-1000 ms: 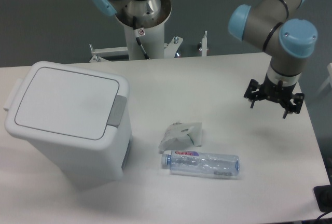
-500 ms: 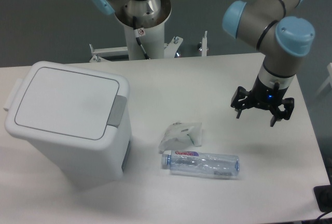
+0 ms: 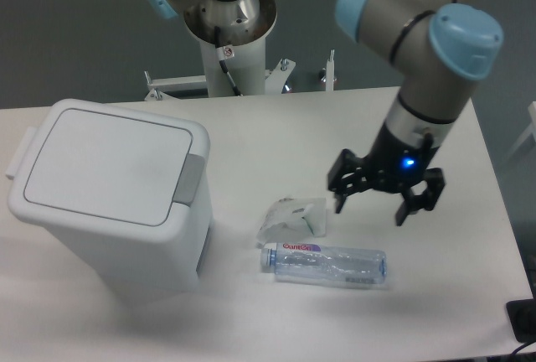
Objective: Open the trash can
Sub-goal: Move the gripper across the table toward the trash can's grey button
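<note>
The trash can [image 3: 109, 194], a large white bin with rounded corners, stands at the left of the table. Its flat lid [image 3: 105, 163] lies shut, with a grey push-button latch [image 3: 192, 179] on the right edge. My gripper [image 3: 373, 209] hangs open above the table right of centre, well to the right of the can and touching nothing. Its black fingers [image 3: 342, 196] point down with nothing between them.
A crumpled white wrapper [image 3: 293, 216] lies near the table's middle, with a clear plastic bottle [image 3: 325, 264] on its side just in front of it. Both sit between the gripper and the can. The arm's base column [image 3: 230, 35] rises behind the table.
The gripper has travelled left and toward the front of the table, from the right edge to a spot beside the wrapper. It stays open. The can, bottle and wrapper have not moved.
</note>
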